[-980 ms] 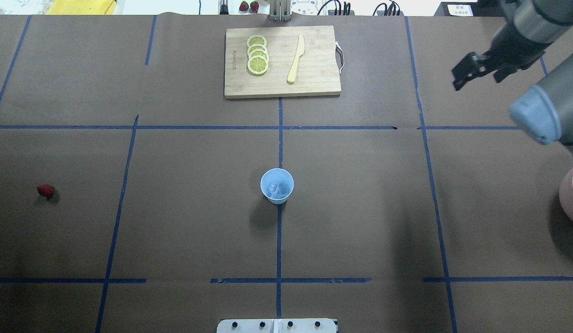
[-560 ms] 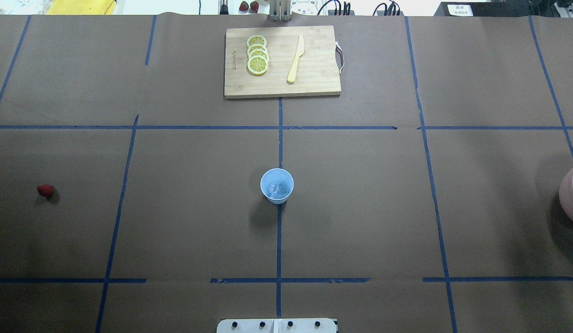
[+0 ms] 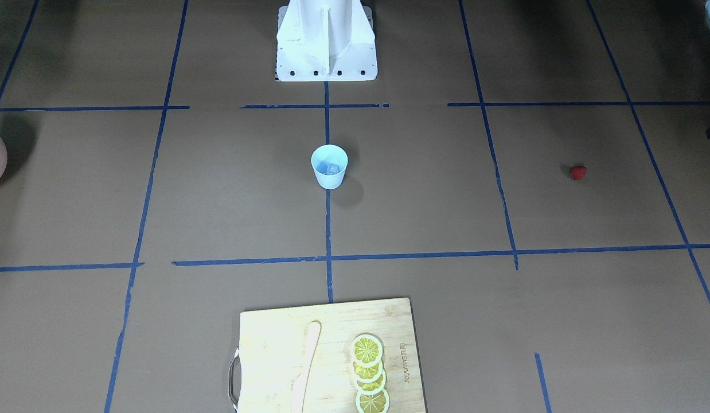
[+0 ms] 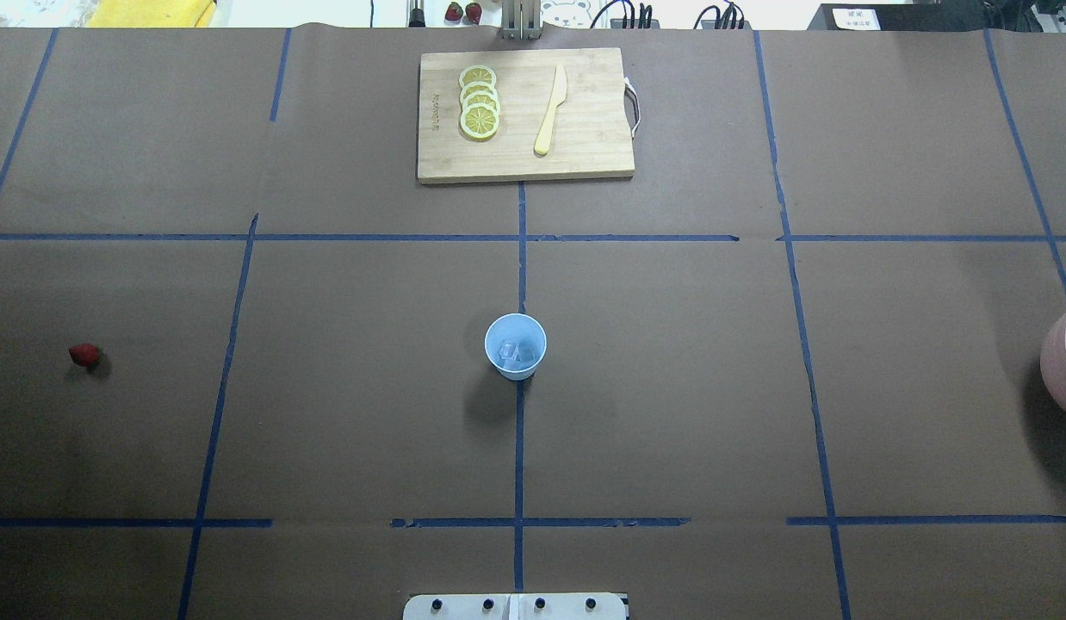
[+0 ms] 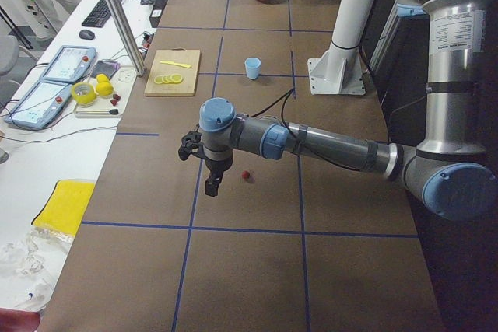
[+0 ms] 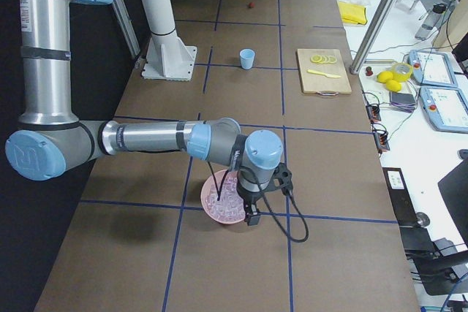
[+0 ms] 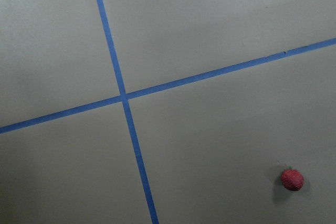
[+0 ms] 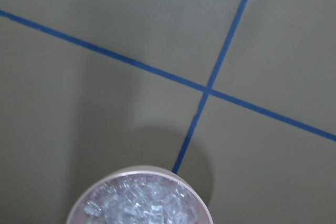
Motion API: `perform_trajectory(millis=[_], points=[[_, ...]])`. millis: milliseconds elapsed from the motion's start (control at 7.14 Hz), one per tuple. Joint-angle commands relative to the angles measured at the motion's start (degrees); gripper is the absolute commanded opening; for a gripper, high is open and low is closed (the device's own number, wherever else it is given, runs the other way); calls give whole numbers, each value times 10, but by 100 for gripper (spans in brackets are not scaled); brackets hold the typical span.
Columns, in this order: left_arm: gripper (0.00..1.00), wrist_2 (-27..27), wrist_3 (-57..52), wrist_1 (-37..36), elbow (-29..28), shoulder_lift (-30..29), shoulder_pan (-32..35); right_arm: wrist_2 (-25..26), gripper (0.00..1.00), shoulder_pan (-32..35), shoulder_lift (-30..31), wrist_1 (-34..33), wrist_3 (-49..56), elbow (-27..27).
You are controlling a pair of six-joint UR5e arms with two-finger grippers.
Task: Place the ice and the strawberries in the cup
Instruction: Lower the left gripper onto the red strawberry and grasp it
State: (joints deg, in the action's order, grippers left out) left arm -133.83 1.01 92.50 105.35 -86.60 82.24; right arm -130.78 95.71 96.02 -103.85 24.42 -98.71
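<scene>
The light-blue cup (image 4: 515,346) stands upright at the table's middle, with clear ice cubes (image 4: 516,351) in it; it also shows in the front view (image 3: 329,166). The small red strawberry (image 4: 85,355) lies alone on the paper at the far left and shows in the left wrist view (image 7: 292,179). My left gripper (image 5: 201,169) hovers above the table close to the strawberry (image 5: 246,176); I cannot tell if it is open. My right gripper (image 6: 252,206) hangs over the pink bowl (image 6: 207,202); I cannot tell its state.
The pink bowl (image 4: 1054,353) at the right edge holds several ice cubes (image 8: 139,203). A wooden cutting board (image 4: 585,155) at the back holds lemon slices (image 4: 479,102) and a pale knife (image 4: 550,110). The robot base (image 3: 326,40) stands in front of the cup.
The right arm, seen at the upper right of the overhead view a second ago, has left that view. The cup, ice and strawberry have not moved.
</scene>
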Motion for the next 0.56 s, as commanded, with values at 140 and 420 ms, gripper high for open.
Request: perform_trajectory(millis=[140,420], points=[[100,16,140,26,-1,-14,-104,0,99,6,58,105,-62,10],[100,67,255,125,-23,-1,-179,0,99,6,59,106,-62,10]])
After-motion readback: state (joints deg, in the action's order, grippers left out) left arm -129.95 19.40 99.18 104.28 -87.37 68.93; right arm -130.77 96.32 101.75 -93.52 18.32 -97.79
